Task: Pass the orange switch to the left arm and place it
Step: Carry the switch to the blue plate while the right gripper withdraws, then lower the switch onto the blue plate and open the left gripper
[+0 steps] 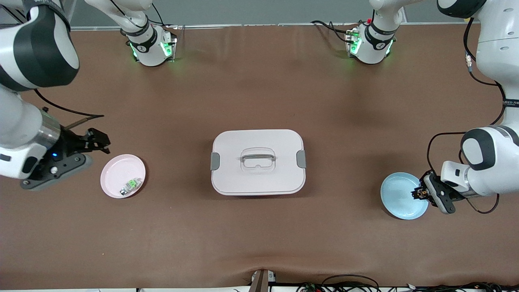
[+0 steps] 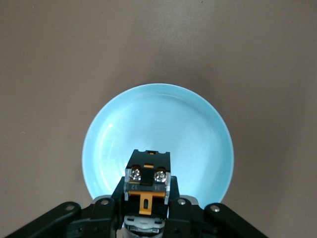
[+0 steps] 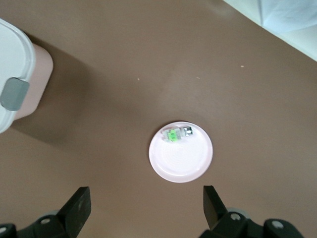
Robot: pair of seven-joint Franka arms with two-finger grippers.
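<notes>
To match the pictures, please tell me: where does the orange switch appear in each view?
Front view: the orange switch is in the left pincer, over the blue plate's edge.
Left wrist view: between the pincer's fingers, low in the middle.
Right wrist view: not in it.
Shared landmark: the blue plate, seen in the front and left wrist views.

Brown table (image 1: 259, 93) carries white box (image 1: 258, 162) at centre, lid on. Pink plate (image 1: 123, 175) toward right arm's end, blue plate (image 1: 401, 196) toward left arm's end. Arm bases bolted along table's edge farthest from front camera.
</notes>
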